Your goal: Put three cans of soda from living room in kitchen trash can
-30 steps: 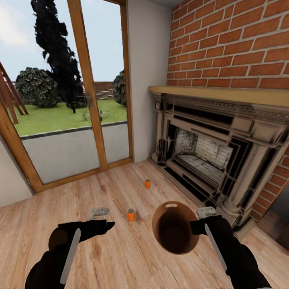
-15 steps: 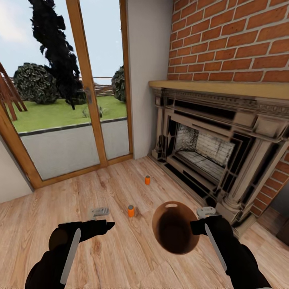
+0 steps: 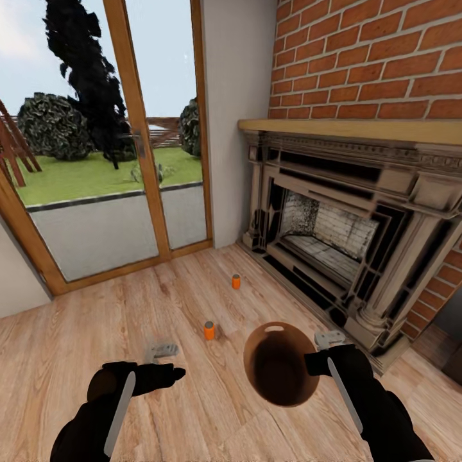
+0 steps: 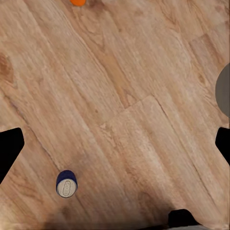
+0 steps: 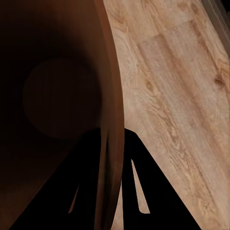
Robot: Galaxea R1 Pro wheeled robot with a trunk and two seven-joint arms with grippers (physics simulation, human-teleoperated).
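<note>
Two orange soda cans stand upright on the wood floor in front of the fireplace, one nearer (image 3: 209, 330) and one farther (image 3: 236, 281). The blue can (image 4: 66, 183) stands on the planks below my left gripper (image 4: 115, 143), whose fingers (image 4: 9, 148) are spread wide and hold nothing; an orange can (image 4: 76, 2) sits at that view's edge. The left gripper (image 3: 162, 351) hovers left of the nearer orange can. My right gripper (image 3: 330, 338) is shut on the rim of the copper-brown trash can (image 3: 280, 362), held off the floor; its fingers (image 5: 136, 163) straddle the can's wall (image 5: 108, 96).
A dark carved fireplace (image 3: 333, 244) under a red brick chimney (image 3: 372, 58) runs along the right. Wood-framed glass doors (image 3: 135, 147) stand at the back left. Open plank floor (image 3: 77, 333) lies to the left and ahead.
The whole view has shifted a little, so the camera moved. My left arm has dropped slightly lower and nearer. The right gripper still holds the bin in the same place.
</note>
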